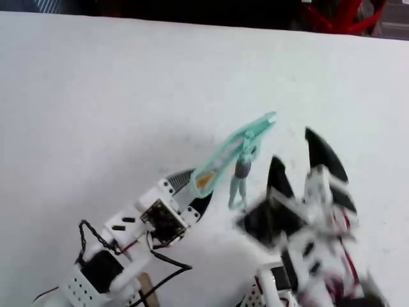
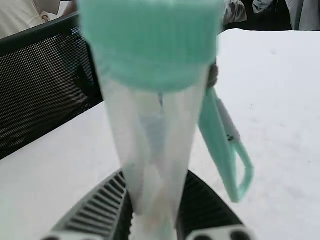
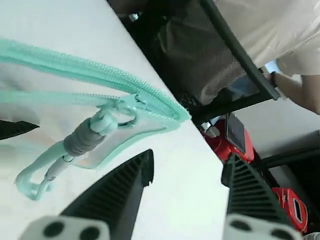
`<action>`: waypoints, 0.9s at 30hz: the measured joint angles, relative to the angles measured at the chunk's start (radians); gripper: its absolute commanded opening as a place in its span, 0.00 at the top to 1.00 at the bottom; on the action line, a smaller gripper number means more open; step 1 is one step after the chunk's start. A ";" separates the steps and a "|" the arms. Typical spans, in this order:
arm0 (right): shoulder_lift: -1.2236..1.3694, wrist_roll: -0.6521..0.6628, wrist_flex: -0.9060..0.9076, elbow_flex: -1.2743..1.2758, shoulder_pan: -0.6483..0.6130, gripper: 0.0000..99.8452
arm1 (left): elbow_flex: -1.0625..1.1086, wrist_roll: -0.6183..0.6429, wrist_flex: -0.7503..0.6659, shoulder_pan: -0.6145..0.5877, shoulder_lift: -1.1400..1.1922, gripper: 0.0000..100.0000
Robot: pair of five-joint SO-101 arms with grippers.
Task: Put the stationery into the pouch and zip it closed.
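High view: my left gripper was clamped on the pouch, which pointed toward 1 o'clock. My right gripper stood at its 3 o'clock, fingers apart. The table ran wide toward 10 o'clock.
Left wrist view: the strap hung beside the pouch.
Right wrist view: the zipper pull lay ahead of my spread fingers.

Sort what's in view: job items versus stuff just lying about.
Job:
- pouch, clamped in the left gripper
- zip pull strap, hanging from the pouch
- right gripper, open beside it

Lying about:
- table
- black mesh chair
- red frame
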 measured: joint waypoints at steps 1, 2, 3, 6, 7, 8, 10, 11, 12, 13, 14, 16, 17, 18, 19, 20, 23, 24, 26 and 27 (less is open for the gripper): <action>0.052 0.018 -0.003 -0.011 0.003 0.78 | 0.000 0.000 0.000 0.000 0.000 0.98; 0.100 0.048 -0.006 -0.025 0.005 0.78 | 0.000 0.000 0.000 0.000 0.000 0.98; 0.147 0.074 -0.011 -0.048 0.005 0.78 | 0.000 0.000 0.000 0.000 0.000 0.98; 0.284 0.130 -0.014 -0.130 0.005 0.78 | 0.000 0.000 0.012 0.000 0.000 0.98; 0.321 0.147 -0.014 -0.158 0.005 0.78 | 0.000 0.000 0.014 0.000 0.000 0.98; 0.356 0.169 -0.009 -0.187 0.000 0.78 | 0.000 0.003 0.014 0.000 0.000 0.98; 0.427 0.226 0.017 -0.250 0.000 0.75 | 0.000 0.005 0.014 0.000 0.000 0.98; 0.463 0.261 0.034 -0.278 0.003 0.73 | 0.000 0.005 0.014 0.000 0.000 0.98; 0.500 0.296 0.057 -0.304 0.008 0.71 | 0.000 0.005 0.014 0.000 0.000 0.98; 0.539 0.336 0.086 -0.327 0.014 0.70 | 0.000 0.005 0.014 0.000 0.000 0.98; 0.574 0.376 0.120 -0.350 0.014 0.70 | 0.000 0.005 0.014 0.000 0.000 0.98; 0.634 0.446 0.184 -0.391 0.014 0.70 | 0.000 0.005 0.014 0.002 0.000 0.98; 0.660 0.479 0.209 -0.416 0.014 0.70 | 0.000 0.005 0.014 0.002 0.000 0.98; 0.684 0.506 0.232 -0.436 0.012 0.70 | 0.000 0.005 0.014 0.002 0.000 0.98; 0.706 0.537 0.255 -0.453 0.008 0.70 | 0.000 0.003 0.014 0.002 0.000 0.98; 0.723 0.569 0.276 -0.463 -0.003 0.70 | 0.000 0.003 0.014 0.002 0.000 0.98; 0.758 0.638 0.290 -0.482 -0.026 0.73 | 0.000 0.002 0.014 0.002 0.000 0.98; 0.767 0.652 0.290 -0.485 -0.028 0.77 | 0.000 0.002 0.014 0.002 0.000 0.98; 0.784 0.674 0.290 -0.485 -0.037 0.88 | 0.000 0.003 0.014 0.002 0.000 0.98; 0.786 0.680 0.290 -0.485 -0.044 0.94 | 0.000 0.002 0.014 0.002 0.000 0.98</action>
